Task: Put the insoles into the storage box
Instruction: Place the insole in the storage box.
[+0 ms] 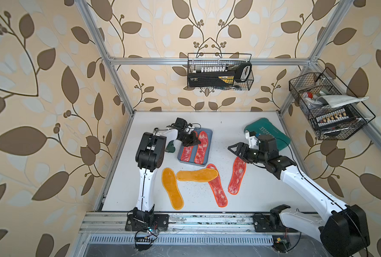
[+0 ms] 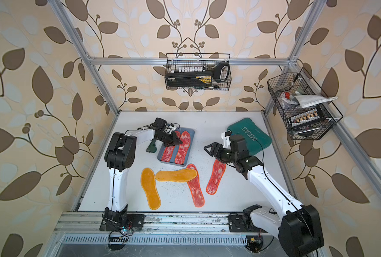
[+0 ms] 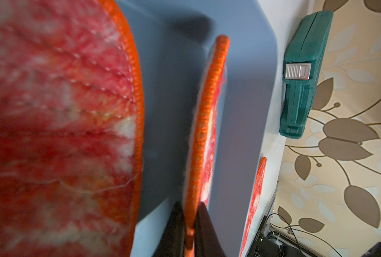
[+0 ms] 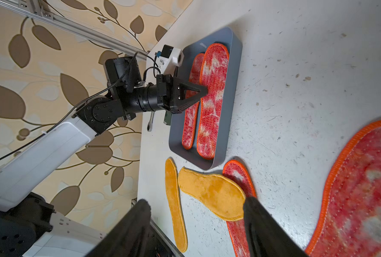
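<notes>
Only the left wrist view shows an insole (image 3: 204,111) between left gripper (image 3: 190,205) fingers (image 3: 174,229).

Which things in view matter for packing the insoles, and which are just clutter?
Job:
storage box
two insoles in it
four insoles loose on the table: two yellow side up, two red side up

Clutter:
teal case
small dark green object beside the box
wrench
two wire baskets on the walls

The left end effector (image 1: 196,140) hides part of the insole (image 1: 187,153) at the storage box's (image 1: 209,133) nine o'clock side. Whether its blurred fingers (image 3: 174,229) pinch the orange edging (image 3: 198,155) cannot be told.
</notes>
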